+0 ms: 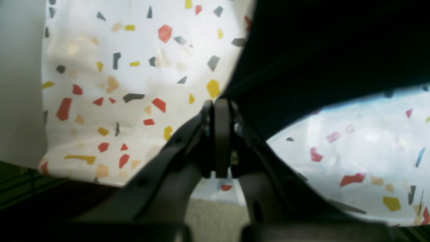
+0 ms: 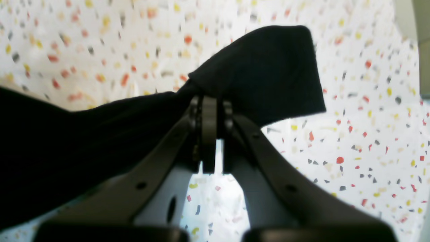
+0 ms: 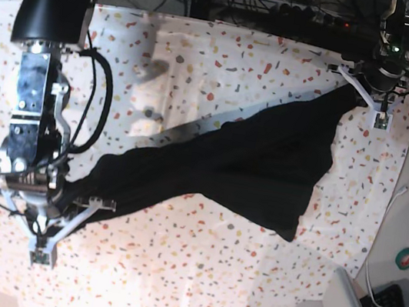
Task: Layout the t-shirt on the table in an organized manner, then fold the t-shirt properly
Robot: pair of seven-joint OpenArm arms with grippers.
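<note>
Bright, even daylight washes the counter, blowing out its near edge in the base view. Both wrist views are soft: flecks smear and edges bend. The black shirt reads as a flat dark mass without detail and casts a pale grey shadow along its upper edge.

In the base view the t-shirt stretches across the table from about 8 o'clock to 2 o'clock. The right gripper sits at its 8 o'clock end, the left gripper at its 2 o'clock end.
</note>
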